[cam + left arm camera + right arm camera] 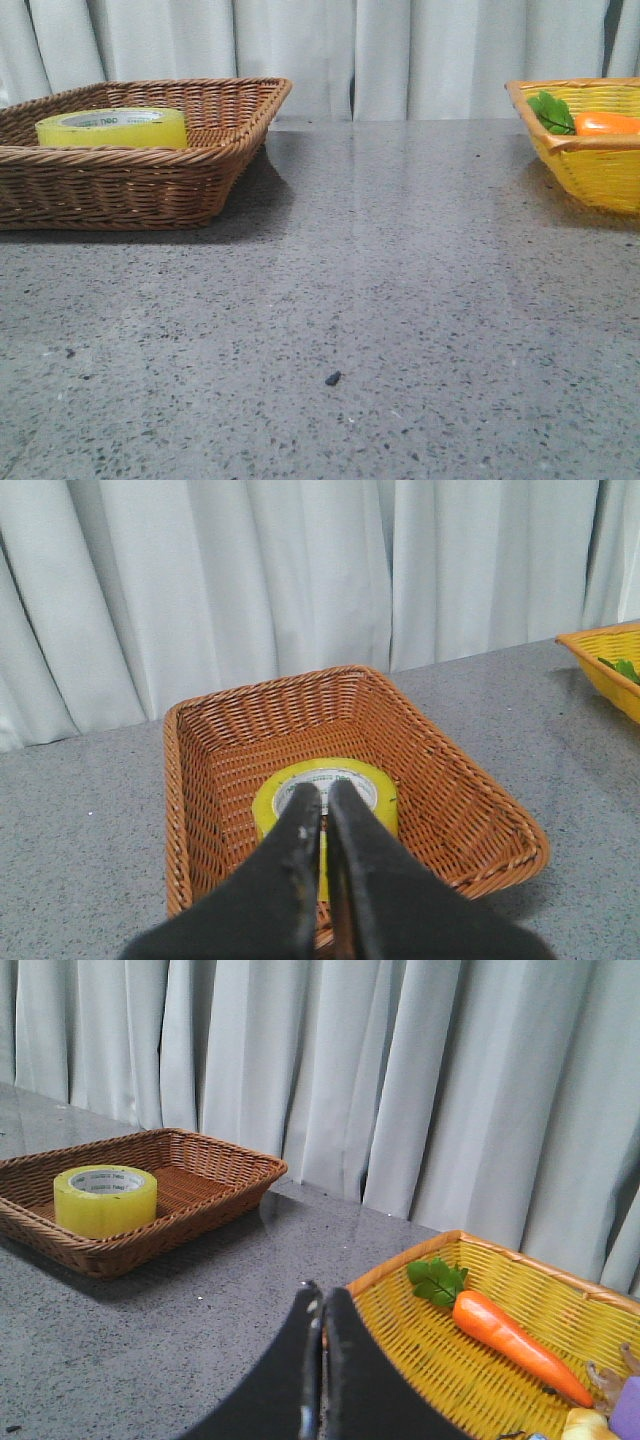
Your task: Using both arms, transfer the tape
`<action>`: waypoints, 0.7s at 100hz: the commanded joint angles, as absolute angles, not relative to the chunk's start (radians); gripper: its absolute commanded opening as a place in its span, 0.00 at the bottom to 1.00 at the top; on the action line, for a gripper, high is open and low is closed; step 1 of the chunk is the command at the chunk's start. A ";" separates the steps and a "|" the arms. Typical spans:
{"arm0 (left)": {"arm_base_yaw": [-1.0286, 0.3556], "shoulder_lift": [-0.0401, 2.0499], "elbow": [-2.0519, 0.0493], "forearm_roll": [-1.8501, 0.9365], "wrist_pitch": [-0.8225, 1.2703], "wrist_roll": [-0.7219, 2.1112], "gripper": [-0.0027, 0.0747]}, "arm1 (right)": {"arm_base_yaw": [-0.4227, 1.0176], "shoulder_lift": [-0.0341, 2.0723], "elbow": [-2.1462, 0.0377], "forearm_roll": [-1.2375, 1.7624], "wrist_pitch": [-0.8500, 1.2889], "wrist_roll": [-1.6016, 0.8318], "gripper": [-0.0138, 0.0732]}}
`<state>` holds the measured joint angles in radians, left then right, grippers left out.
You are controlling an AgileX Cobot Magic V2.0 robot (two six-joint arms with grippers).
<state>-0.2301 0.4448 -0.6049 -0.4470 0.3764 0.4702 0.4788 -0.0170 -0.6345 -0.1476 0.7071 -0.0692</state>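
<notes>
The yellow tape lies flat in the brown wicker basket at the far left of the table. It also shows in the left wrist view and in the right wrist view. My left gripper is shut and empty, held high and nearly level, back from the basket, with its tips only lining up with the tape in the wrist view. My right gripper is shut and empty, above the table beside the yellow basket's edge. Neither gripper shows in the front view.
A yellow basket at the far right holds a toy carrot with green leaves; the carrot shows in the right wrist view too. A small dark speck lies on the grey table. White curtains hang behind.
</notes>
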 commanded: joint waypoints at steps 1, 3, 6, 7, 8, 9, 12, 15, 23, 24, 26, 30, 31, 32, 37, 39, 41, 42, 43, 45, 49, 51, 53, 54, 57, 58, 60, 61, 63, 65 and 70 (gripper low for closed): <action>-0.237 0.450 -0.629 -0.460 0.311 0.467 0.01 | 0.474 -0.020 -0.652 -0.166 0.621 -0.072 0.08; -0.237 0.450 -0.629 -0.460 0.311 0.467 0.01 | 0.474 -0.020 -0.652 -0.166 0.621 -0.072 0.08; -0.237 0.450 -0.629 -0.460 0.311 0.467 0.01 | 0.474 -0.020 -0.652 -0.166 0.621 -0.072 0.08; -0.237 0.450 -0.629 -0.460 0.311 0.467 0.01 | 0.474 -0.020 -0.652 -0.166 0.621 -0.072 0.08; -0.237 0.450 -0.629 -0.460 0.311 0.467 0.01 | 0.474 -0.020 -0.652 -0.166 0.621 -0.072 0.08; -0.237 0.450 -0.629 -0.460 0.311 0.467 0.01 | 0.474 -0.020 -0.652 -0.166 0.621 -0.072 0.08; -0.237 0.450 -0.629 -0.460 0.311 0.467 0.01 | 0.474 -0.020 -0.652 -0.166 0.621 -0.072 0.08; -0.237 0.450 -0.629 -0.460 0.311 0.467 0.01 | 0.474 -0.020 -0.652 -0.166 0.621 -0.072 0.08; -0.235 0.438 -0.624 -0.460 0.312 0.467 0.01 | 0.474 -0.020 -0.652 -0.166 0.621 -0.072 0.08; -0.235 0.439 -0.622 -0.460 0.312 0.467 0.01 | 0.474 -0.020 -0.652 -0.166 0.621 -0.072 0.08; -0.235 0.433 -0.620 -0.445 0.306 0.467 0.01 | 0.474 -0.020 -0.652 -0.166 0.621 -0.072 0.08; -0.235 0.419 -0.607 -0.378 0.294 0.467 0.01 | 0.474 -0.020 -0.652 -0.166 0.621 -0.072 0.08; -0.235 0.415 -0.600 -0.367 0.291 0.467 0.01 | 0.474 -0.020 -0.652 -0.166 0.621 -0.072 0.08; -0.235 0.411 -0.595 -0.349 0.292 0.467 0.01 | 0.474 -0.020 -0.652 -0.166 0.621 -0.072 0.08; -0.235 0.374 -0.547 -0.300 0.259 0.454 0.01 | 0.474 -0.020 -0.652 -0.166 0.621 -0.072 0.08; -0.235 0.363 -0.519 -0.283 0.232 0.441 0.01 | 0.474 -0.020 -0.652 -0.166 0.621 -0.072 0.08; -0.235 0.344 -0.486 -0.268 0.199 0.427 0.01 | 0.474 -0.020 -0.652 -0.166 0.621 -0.072 0.08; -0.235 0.331 -0.463 -0.264 0.187 0.422 0.01 | 0.474 -0.020 -0.652 -0.166 0.621 -0.072 0.08; -0.235 0.324 -0.451 -0.256 0.163 0.410 0.01 | 0.474 -0.020 -0.652 -0.166 0.621 -0.072 0.08; -0.235 0.303 -0.414 -0.249 0.126 0.393 0.01 | 0.474 -0.020 -0.652 -0.166 0.621 -0.072 0.08; -0.235 0.259 -0.337 -0.233 0.070 0.364 0.01 | 0.474 -0.020 -0.652 -0.166 0.621 -0.072 0.08; -0.235 0.237 -0.312 -0.231 0.042 0.348 0.01 | 0.474 -0.020 -0.652 -0.166 0.621 -0.072 0.08; -0.235 0.222 -0.275 -0.228 0.020 0.332 0.01 | 0.474 -0.020 -0.652 -0.166 0.621 -0.072 0.08; -0.235 0.207 -0.252 -0.228 0.014 0.325 0.01 | 0.474 -0.020 -0.652 -0.166 0.621 -0.072 0.08; -0.235 0.178 -0.209 -0.228 -0.008 0.291 0.01 | 0.474 -0.020 -0.652 -0.166 0.621 -0.072 0.08; -0.235 0.164 -0.199 -0.228 -0.010 0.284 0.01 | 0.474 -0.020 -0.652 -0.166 0.621 -0.072 0.08; -0.235 0.150 -0.171 -0.223 -0.010 0.263 0.01 | 0.474 -0.020 -0.652 -0.166 0.621 -0.072 0.08; -0.235 0.137 -0.154 -0.221 -0.010 0.255 0.01 | 0.474 -0.020 -0.652 -0.166 0.621 -0.072 0.08; -0.235 0.118 -0.131 -0.212 -0.008 0.235 0.01 | 0.474 -0.020 -0.652 -0.166 0.621 -0.072 0.08; -0.235 0.101 -0.117 -0.200 0.000 0.217 0.01 | 0.474 -0.020 -0.652 -0.166 0.621 -0.072 0.08; -0.235 0.063 -0.071 -0.186 0.014 0.185 0.01 | 0.474 -0.020 -0.652 -0.166 0.621 -0.072 0.08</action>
<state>-0.2301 0.1112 -0.1147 -0.2106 0.0996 0.2622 0.4788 -0.0170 -0.6345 -0.1476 0.7048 -0.0692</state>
